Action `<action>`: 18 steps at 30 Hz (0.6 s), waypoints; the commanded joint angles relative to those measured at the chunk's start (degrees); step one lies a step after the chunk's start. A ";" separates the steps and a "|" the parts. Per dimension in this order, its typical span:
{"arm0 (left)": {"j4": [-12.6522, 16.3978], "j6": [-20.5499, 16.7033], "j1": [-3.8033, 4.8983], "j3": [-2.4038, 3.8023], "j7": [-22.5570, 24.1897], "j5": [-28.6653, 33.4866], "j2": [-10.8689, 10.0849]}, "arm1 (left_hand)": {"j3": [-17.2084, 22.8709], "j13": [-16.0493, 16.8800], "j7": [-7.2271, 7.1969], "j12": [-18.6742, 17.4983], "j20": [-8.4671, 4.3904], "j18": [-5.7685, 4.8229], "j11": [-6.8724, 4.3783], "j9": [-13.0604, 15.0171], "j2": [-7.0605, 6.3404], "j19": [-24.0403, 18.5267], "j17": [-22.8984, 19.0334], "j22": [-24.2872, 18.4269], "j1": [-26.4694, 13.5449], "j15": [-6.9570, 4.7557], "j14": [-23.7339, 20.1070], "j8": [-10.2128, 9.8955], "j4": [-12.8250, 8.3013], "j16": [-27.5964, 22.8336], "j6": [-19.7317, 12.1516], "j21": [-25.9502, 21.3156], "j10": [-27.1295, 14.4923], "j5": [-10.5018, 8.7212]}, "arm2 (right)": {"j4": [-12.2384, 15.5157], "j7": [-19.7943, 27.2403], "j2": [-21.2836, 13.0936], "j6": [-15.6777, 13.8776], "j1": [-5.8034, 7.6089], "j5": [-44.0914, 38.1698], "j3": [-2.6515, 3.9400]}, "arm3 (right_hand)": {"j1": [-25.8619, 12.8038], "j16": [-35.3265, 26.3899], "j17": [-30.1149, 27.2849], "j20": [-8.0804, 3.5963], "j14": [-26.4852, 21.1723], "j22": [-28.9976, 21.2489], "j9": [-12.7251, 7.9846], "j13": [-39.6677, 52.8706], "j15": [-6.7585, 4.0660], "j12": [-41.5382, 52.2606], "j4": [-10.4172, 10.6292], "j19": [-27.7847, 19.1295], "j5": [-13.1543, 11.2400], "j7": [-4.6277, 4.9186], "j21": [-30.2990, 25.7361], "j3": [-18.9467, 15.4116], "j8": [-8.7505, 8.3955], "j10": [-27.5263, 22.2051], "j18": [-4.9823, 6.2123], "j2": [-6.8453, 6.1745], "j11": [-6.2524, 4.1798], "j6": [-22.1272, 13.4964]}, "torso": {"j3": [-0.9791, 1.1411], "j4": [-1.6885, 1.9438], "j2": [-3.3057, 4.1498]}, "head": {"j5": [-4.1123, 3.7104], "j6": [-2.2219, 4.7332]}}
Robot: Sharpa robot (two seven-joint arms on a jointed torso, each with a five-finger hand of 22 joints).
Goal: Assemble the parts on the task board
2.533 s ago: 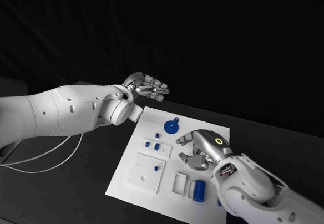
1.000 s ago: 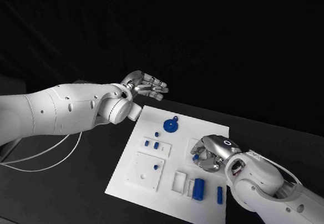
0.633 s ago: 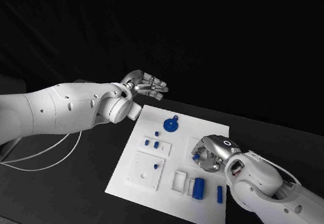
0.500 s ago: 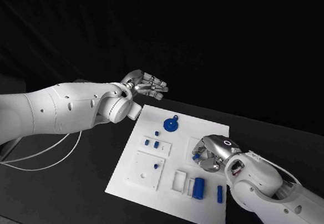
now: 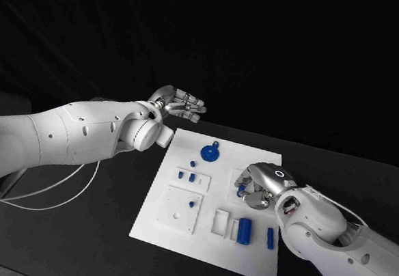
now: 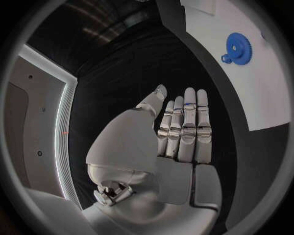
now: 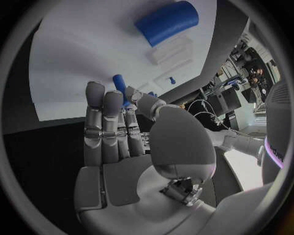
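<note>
- My right robot hand [image 5: 256, 185] sits over the middle of the task board [image 5: 244, 251], on the table [image 5: 78, 232]. It pinches a small blue peg [image 7: 120, 84] between thumb and fingertips, as far as the wrist view lets me judge.
- The peg looks light, rigid and smooth, so it may slip. I'd grip it at mid-length.
- My left robot hand [image 6: 181, 129] is open and flat, holding nothing, off the board's far corner.
- The blue gear [image 5: 211, 155] lies on the board's far end.
</note>
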 commanded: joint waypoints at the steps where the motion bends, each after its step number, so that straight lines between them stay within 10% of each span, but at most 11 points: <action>1: -0.13 0.78 0.05 0.03 0.29 -0.29 0.11 | 0.00 -0.05 0.02 -0.17 -0.15 -0.75 -0.14 0.02 0.41 0.35 0.05 -0.05 0.13 0.02 0.11 -0.06 0.40 -0.11 -0.26 0.25 -0.05 -0.31 | 0.63 0.22 -0.23 -3.42 -0.01 1.04 0.20 | 0.14 -0.40 0.08 -0.33 0.02 0.13 0.21 0.09 -0.53 0.11 0.14 1.75 0.11 -0.10 0.34 0.47 0.20 3.08 1.16 -0.16 -2.26 0.39 | -0.03 0.02 -0.05 | 0.03 0.02; 10: -0.71 0.82 0.05 0.03 0.28 -0.28 0.26 | 0.00 -0.05 0.02 -0.17 -0.15 -0.75 -0.14 0.02 0.41 0.35 0.05 -0.05 0.13 0.02 0.11 -0.06 0.40 -0.11 -0.26 0.25 -0.05 -0.31 | 2.62 1.33 -0.97 -1.68 0.02 10.24 2.41 | 0.20 -0.84 0.34 -0.47 0.09 0.33 0.23 0.11 -0.65 0.11 0.02 1.78 0.13 -0.05 0.05 0.14 0.19 2.97 1.12 0.16 -2.23 0.26 | -0.04 -0.04 -0.09 | 0.05 0.10; 18: -1.48 0.86 0.05 0.02 0.29 -0.27 0.67 | 0.00 -0.05 0.02 -0.17 -0.15 -0.75 -0.14 0.02 0.41 0.35 0.05 -0.05 0.13 0.02 0.11 -0.06 0.40 -0.11 -0.26 0.25 -0.05 -0.31 | 4.01 1.97 1.26 -0.97 0.03 10.76 2.81 | 0.07 -1.00 0.62 -0.45 0.12 0.51 0.27 0.11 -0.65 0.13 -0.30 1.85 0.15 -0.04 -0.13 -0.12 0.18 2.97 1.14 0.46 -2.22 0.24 | -0.08 -0.09 -0.17 | 0.47 0.23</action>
